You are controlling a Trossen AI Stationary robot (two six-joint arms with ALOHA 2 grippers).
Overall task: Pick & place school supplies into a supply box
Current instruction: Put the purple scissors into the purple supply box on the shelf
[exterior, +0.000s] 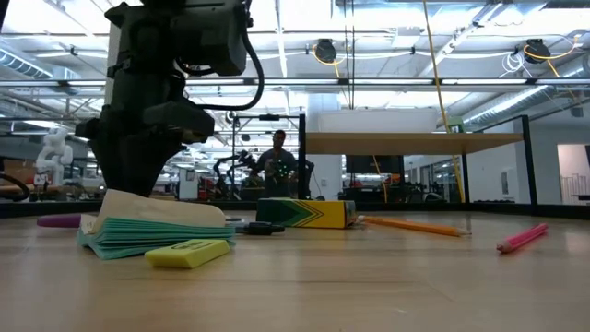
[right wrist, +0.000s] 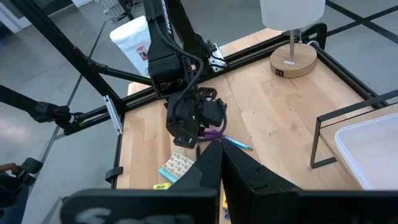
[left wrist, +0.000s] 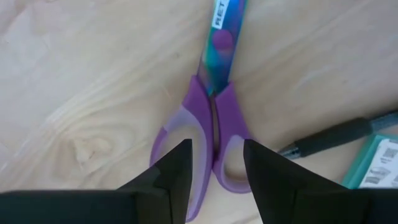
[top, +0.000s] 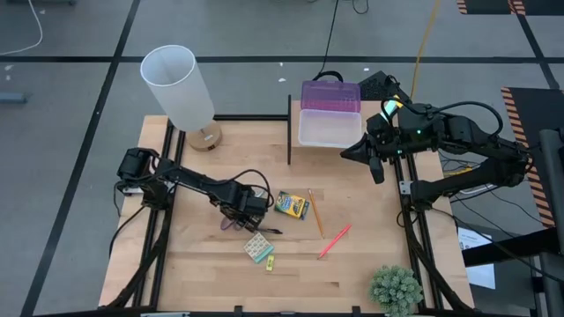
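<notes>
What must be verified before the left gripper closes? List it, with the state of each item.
1. Left gripper open: ok.
2. Its fingers straddle the handles of the small purple-handled scissors lying flat on the wood: ok.
3. Slim black pen clear of the grasp: cannot tell; its tip lies close beside one finger.
4. Clear rectangular plastic supply box open, purple lid flipped back: ok.
5. Right gripper off the box opening: ok; it hovers beside the box's edge, shut.
</notes>
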